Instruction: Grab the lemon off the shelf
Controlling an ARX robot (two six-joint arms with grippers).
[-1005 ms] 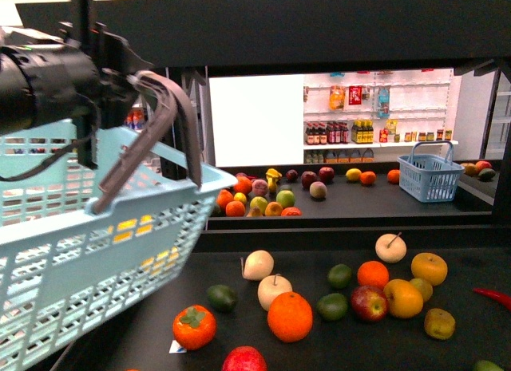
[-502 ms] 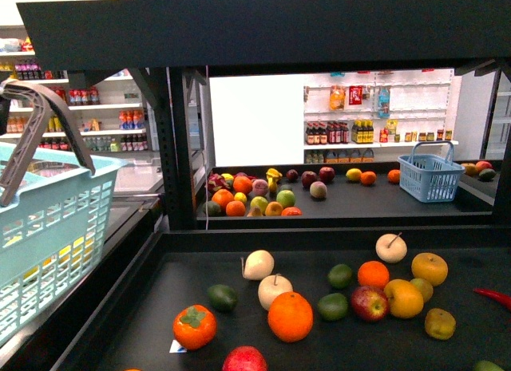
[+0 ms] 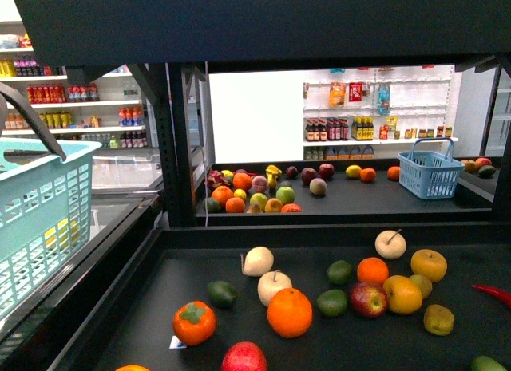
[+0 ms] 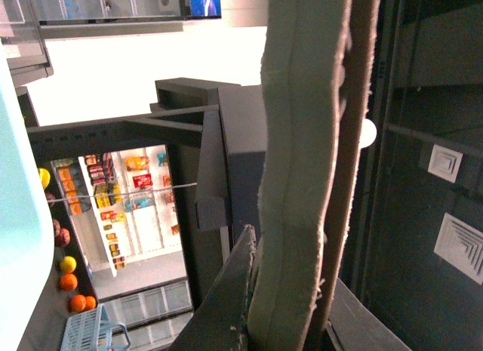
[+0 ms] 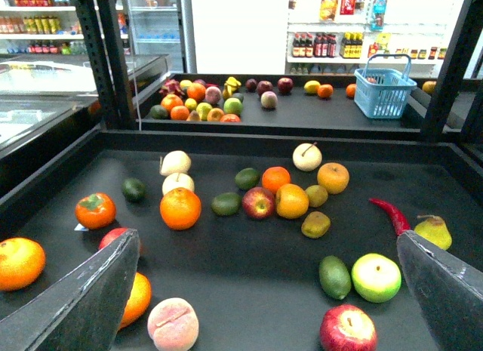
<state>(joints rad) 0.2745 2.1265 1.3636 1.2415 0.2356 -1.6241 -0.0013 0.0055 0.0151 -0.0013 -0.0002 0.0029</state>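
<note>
The lemon, golden yellow and oval, lies among mixed fruit at the right of the near deck of the black shelf. It also shows in the right wrist view, beside a red apple. My right gripper is open and empty, hovering above the front of the shelf deck, well short of the lemon. My left gripper is shut on the basket handle. The light blue basket hangs at the far left, off the shelf.
Oranges, a persimmon, cream apples, green avocados and a red chili lie on the near deck. A farther deck holds more fruit, a small yellow one and a blue basket. Black uprights frame the shelf.
The left arm and the light blue basket have swung left, out of the middle of the front view. The arm no longer shows there. The fruit has not moved.
</note>
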